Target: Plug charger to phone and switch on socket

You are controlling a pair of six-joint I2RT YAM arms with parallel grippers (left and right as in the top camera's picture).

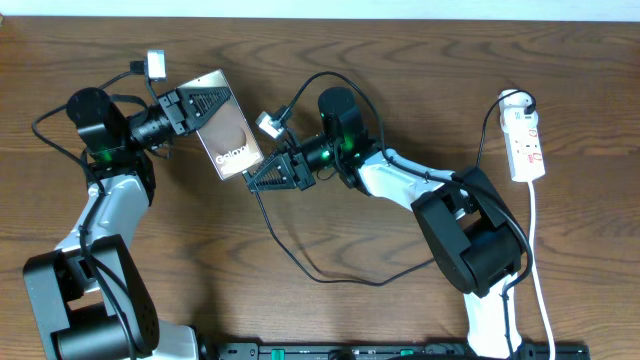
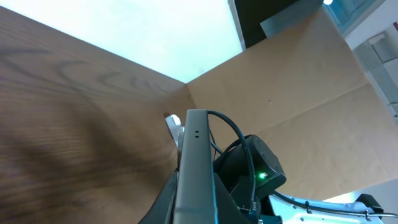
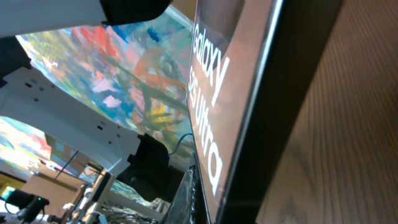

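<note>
The bronze-brown phone (image 1: 232, 140) is held off the table at a tilt, its "Galaxy" lettering facing up. My left gripper (image 1: 222, 100) is shut on its upper end; in the left wrist view the phone's grey edge (image 2: 196, 168) runs up between my fingers (image 2: 166, 202). My right gripper (image 1: 250, 181) is shut and meets the phone's lower edge. The charger's thin black cable (image 1: 320, 279) leaves its jaws and loops across the table. The plug tip is hidden. The right wrist view shows the phone's screen (image 3: 224, 81) as a slanted strip between a colourful backdrop and the wood table. The white socket (image 1: 526, 140) lies at the far right.
A black plug (image 1: 522, 100) sits in the socket's top end, and the white cord (image 1: 536, 250) runs toward the front edge. A black rail (image 1: 400, 352) lies along the table's front. A cardboard wall (image 2: 298, 93) stands behind the table in the left wrist view.
</note>
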